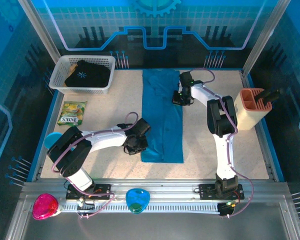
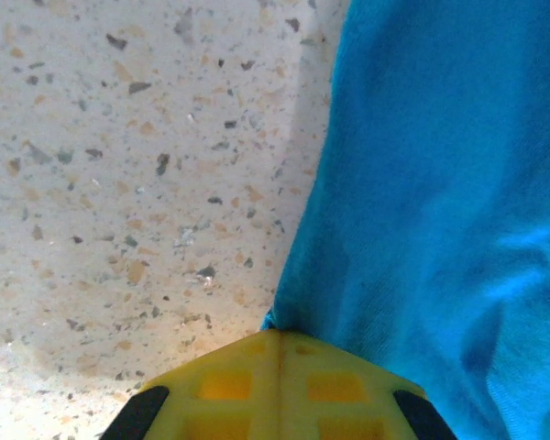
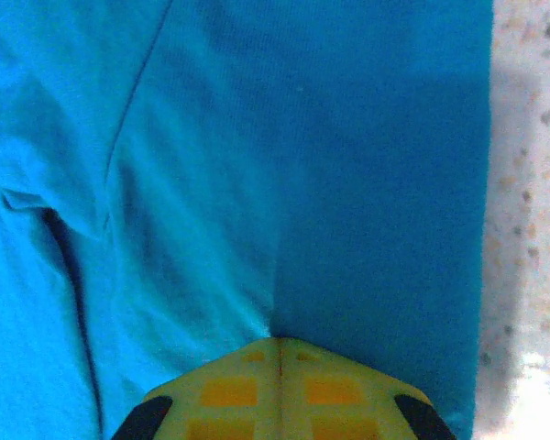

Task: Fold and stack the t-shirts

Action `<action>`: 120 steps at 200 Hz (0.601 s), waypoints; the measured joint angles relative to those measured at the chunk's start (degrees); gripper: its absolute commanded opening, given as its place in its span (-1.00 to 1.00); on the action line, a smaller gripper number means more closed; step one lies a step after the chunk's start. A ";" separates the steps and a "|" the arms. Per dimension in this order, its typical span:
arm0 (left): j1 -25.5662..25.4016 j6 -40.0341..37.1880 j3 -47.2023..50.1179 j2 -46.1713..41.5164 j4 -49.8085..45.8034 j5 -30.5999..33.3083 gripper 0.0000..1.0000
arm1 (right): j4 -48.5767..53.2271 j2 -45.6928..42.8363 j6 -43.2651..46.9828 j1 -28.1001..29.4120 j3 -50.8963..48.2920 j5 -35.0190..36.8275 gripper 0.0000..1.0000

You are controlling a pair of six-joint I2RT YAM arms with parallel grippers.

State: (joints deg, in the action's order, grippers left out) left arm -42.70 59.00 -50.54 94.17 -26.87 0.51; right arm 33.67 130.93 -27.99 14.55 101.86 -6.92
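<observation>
A teal-blue t-shirt (image 1: 162, 120) lies folded into a long narrow strip down the middle of the table. My left gripper (image 1: 139, 144) sits at the strip's left edge near its front end. In the left wrist view its yellow jaws (image 2: 277, 335) are shut, pinching the shirt's edge (image 2: 422, 183). My right gripper (image 1: 180, 97) is at the strip's right edge near the far end, and its jaws (image 3: 277, 341) are shut on puckered teal cloth (image 3: 257, 165). The black t-shirt (image 1: 85, 74) with a pale starburst print lies bundled in the white basket (image 1: 60, 82) at the back left.
A green-yellow snack packet (image 1: 71, 113) lies left of the shirt. A light-blue cup (image 1: 51, 141) peeks out behind the left arm. A beige holder (image 1: 252, 107) with a black tool stands at the right. Pink (image 1: 45, 206) and blue (image 1: 137, 200) items rest on the front rail.
</observation>
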 measured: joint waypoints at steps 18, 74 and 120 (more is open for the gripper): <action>-0.37 -1.40 -2.14 0.02 -5.01 2.51 -0.95 | 0.87 -2.43 2.21 0.00 -1.90 -0.66 -0.92; -0.15 -16.26 -23.78 -3.91 -11.89 24.13 -0.42 | 2.73 -27.65 15.06 0.15 -6.71 -0.87 -0.49; 0.09 -43.89 -16.74 -24.52 11.54 32.57 0.99 | -1.20 -63.10 32.26 4.09 -25.49 -2.69 0.09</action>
State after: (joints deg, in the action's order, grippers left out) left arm -42.61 15.11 -67.29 69.65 -15.33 33.08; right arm 32.47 67.83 4.27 18.63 76.38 -9.61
